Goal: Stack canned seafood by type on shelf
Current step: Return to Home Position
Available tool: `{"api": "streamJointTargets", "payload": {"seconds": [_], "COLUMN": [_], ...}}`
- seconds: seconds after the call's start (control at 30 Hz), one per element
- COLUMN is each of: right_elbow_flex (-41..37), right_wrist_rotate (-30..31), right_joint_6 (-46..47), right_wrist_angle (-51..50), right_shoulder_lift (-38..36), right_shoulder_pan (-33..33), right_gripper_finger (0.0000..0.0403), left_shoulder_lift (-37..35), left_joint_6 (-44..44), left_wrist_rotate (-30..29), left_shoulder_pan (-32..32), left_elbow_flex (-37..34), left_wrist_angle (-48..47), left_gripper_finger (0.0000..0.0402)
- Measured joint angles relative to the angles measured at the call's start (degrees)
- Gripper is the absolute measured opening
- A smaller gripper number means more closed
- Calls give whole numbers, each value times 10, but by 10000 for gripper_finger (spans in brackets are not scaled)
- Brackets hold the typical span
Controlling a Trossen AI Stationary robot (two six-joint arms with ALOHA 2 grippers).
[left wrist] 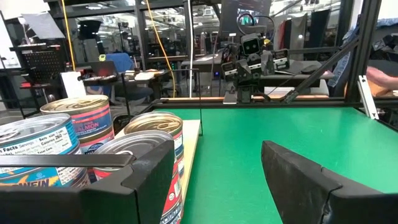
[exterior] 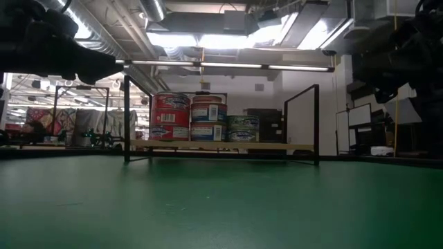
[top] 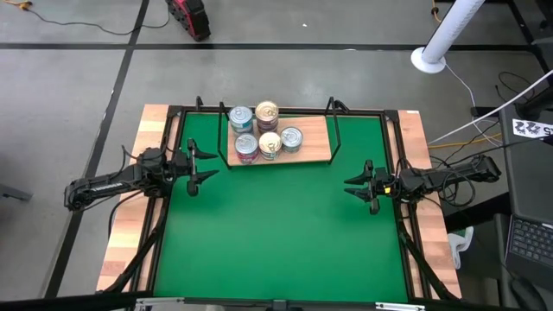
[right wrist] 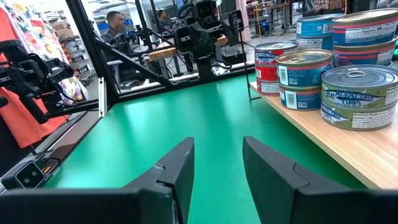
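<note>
High view: cans point(top: 262, 131) stacked on the shelf point(top: 315, 142) lie nearer the left pincer point(top: 210, 166); it and the right pincer point(top: 352, 186) gape empty.

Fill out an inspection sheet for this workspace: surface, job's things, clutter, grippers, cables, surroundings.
Surface: green mat, bare in front of the shelf.
Job's things: shelf stands at the mat's far edge. The cans are all on its left part, with five tops showing from above. The low view shows stacks of unequal height, and no can lies on the mat.
Clutter: nothing seen.
Grippers: left gripper is open and empty at the mat's left side. The right gripper is open and empty at the right side.
Cables: cables run on the floor right of the table.
Surroundings: white pole, laptop, and a person beyond the table.
</note>
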Motion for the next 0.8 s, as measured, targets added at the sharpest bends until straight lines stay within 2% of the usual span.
{"api": "streamJointTargets", "payload": {"seconds": [0.57,0.8], "right_elbow_flex": [0,0], "right_wrist_rotate": [1,28], "right_joint_6": [0,0], "right_wrist_angle": [0,0], "right_shoulder_lift": [0,0], "right_shoulder_pan": [0,0], "right_gripper_finger": [136,136], "left_shoulder_lift": [0,0], "left_joint_6": [0,0], "left_wrist_rotate": [0,0], "left_shoulder_pan": [0,0], "left_elbow_flex": [0,0], "left_wrist_angle": [0,0], "left_gripper_finger": [237,237]}}
